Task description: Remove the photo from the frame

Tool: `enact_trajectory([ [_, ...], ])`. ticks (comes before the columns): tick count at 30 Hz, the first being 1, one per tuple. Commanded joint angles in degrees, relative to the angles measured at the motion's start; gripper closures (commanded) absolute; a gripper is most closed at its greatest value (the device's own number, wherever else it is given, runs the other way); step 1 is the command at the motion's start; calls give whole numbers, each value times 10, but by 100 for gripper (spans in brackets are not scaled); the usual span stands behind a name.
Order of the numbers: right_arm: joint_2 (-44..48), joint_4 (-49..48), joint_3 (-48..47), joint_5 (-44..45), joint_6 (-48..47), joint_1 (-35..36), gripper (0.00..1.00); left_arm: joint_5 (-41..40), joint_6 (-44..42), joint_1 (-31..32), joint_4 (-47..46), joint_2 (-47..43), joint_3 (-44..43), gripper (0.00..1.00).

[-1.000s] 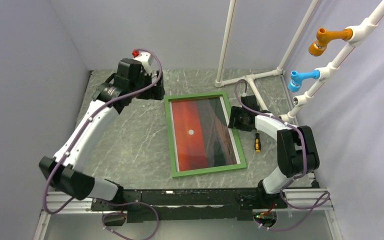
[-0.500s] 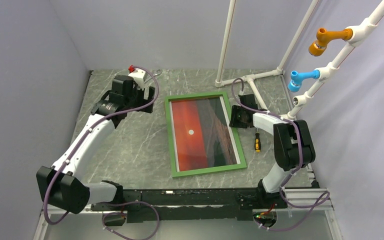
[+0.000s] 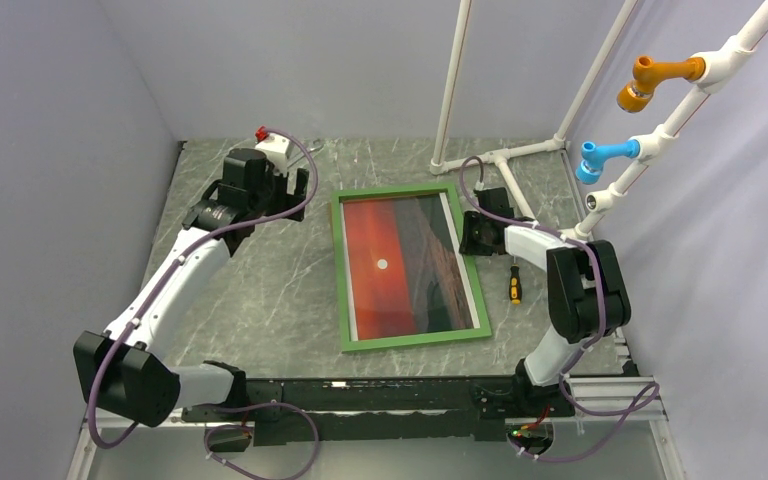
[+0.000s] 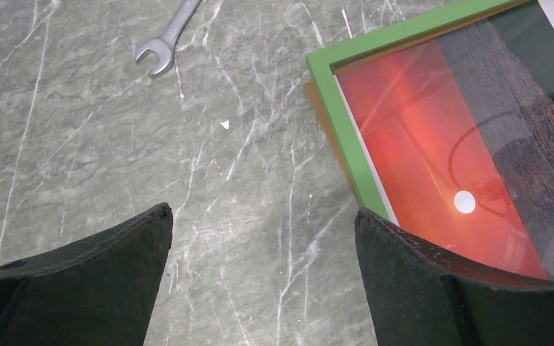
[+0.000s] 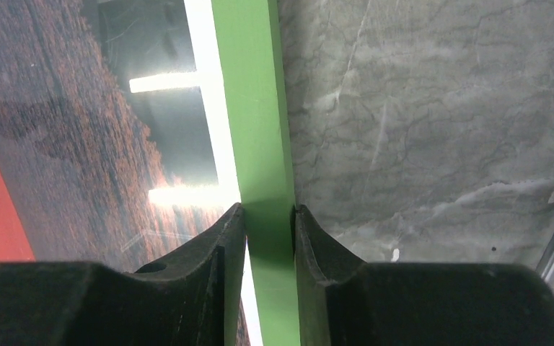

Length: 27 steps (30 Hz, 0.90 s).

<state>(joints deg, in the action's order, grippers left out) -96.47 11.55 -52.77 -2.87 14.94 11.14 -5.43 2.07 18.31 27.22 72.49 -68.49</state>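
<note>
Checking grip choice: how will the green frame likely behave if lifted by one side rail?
Probably stiff but light: the frame has thin rails. Pinched by the right gripper on one side rail, it may tilt or swing. Reflections on its pane suggest fragile glazing.

The frame (image 3: 415,339) is plain green. Its photo (image 3: 390,270) is red-orange with a small white dot and a dark brown-grey band on the right. The bench (image 3: 260,290) is grey-green marble veined white. The screwdriver (image 3: 513,288) is yellow and black, the wrench (image 4: 166,36) silver.
</note>
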Motion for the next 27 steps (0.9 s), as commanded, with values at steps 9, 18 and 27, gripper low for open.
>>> enact_trajectory([
  [9, 70, 77, -77, 77, 15, 51, 100, -23, -11, -2, -16, 14, -10, 4],
  [18, 85, 136, -144, 142, 53, 143, 100, -36, -11, -2, -14, 8, -10, 4],
  [27, -11, 142, -231, 140, 187, 243, 100, -56, -14, -2, -32, 0, 5, 3],
])
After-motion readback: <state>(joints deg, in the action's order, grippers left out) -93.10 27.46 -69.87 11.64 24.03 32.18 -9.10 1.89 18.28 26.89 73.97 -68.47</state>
